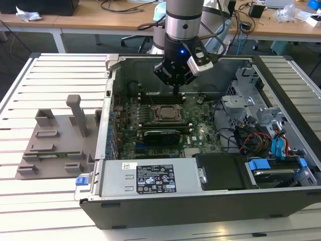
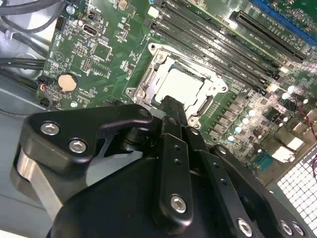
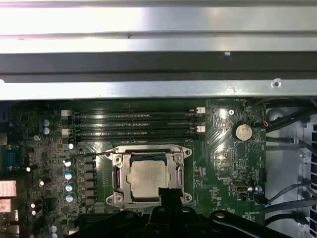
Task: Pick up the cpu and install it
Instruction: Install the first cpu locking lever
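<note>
Jaws of the single gripper [image 1: 176, 90] cannot be judged open or closed from the exterior view, where the tip reads as one dark stub hanging above the motherboard [image 1: 198, 113] with nothing seen in it. One arm [image 1: 183, 20] comes down into one open computer case [image 1: 281, 100]. Inside that case lie the motherboard, one dark socket [image 1: 166, 113] just below the tip, a labelled metal box [image 1: 150, 176] along the near wall, and blue-tabbed drive bays [image 1: 276, 150] toward the exterior view's right. Outside the case, toward the exterior view's left, one grey fixture plate [image 1: 47, 145] lies on the slatted table [image 1: 50, 70].

From the second wrist view, the gripper [image 2: 171, 106] fills the near part, its black fingers [image 2: 173, 148] drawn into a single narrow column, perhaps pressed together, though the tips themselves are hard to separate. Just past them sits one cpu [image 2: 183, 85], a pale silver square lying flat inside the metal-framed socket [image 2: 148, 74]; the gripper covers the socket's near corner. One round coin cell [image 2: 67, 83] shows on the board, and several long memory slots [image 2: 218, 39] run beside the socket.

From the first wrist view, the cpu [image 3: 147, 174] again lies seated in the socket [image 3: 116, 163], with the gripper [image 3: 171, 192] overlapping the frame's near edge and apart from the lid itself, as far as can be seen. Four memory slots [image 3: 133, 124] lie between the socket and the case wall [image 3: 158, 89], and the coin cell [image 3: 242, 131] sits off to one side.
</note>
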### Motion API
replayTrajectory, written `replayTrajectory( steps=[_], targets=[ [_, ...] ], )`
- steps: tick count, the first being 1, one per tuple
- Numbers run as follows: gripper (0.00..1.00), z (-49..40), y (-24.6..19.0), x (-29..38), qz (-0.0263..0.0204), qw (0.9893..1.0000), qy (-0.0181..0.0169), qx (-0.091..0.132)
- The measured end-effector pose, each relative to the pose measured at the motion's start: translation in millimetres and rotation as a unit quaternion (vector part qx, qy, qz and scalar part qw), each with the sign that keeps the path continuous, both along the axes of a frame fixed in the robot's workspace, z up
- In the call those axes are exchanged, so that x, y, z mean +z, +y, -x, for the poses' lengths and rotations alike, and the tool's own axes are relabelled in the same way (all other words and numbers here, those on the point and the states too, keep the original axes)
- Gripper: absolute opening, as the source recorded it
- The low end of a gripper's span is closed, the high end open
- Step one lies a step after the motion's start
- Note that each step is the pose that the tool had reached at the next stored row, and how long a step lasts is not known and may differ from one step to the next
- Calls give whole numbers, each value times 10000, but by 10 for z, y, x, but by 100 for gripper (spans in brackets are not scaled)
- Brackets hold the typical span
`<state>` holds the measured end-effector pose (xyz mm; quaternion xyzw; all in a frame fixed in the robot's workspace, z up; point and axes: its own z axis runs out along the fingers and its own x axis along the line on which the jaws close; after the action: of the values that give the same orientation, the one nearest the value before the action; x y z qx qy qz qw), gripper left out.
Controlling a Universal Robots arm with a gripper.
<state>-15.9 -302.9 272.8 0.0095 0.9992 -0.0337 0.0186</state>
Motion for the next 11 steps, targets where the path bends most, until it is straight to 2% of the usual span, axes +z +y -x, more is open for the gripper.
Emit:
replayTrajectory(
  steps=[1, 3, 4, 6, 7, 9, 11],
  targets=[
    [11, -11, 0, -4, 10, 10000, 69, 41],
    [11, 117, 0, -5, 10, 10000, 66, 43],
    [11, 246, 2, -13, 8, 10000, 61, 42],
    [11, 358, 14, -22, 8, 10000, 58, 42],
    [11, 433, 35, -28, 8, 10000, 58, 41],
    [11, 504, 61, -34, 6, 10000, 56, 42],
    [11, 607, 118, -43, 3, 10000, 55, 41]
  ],
)
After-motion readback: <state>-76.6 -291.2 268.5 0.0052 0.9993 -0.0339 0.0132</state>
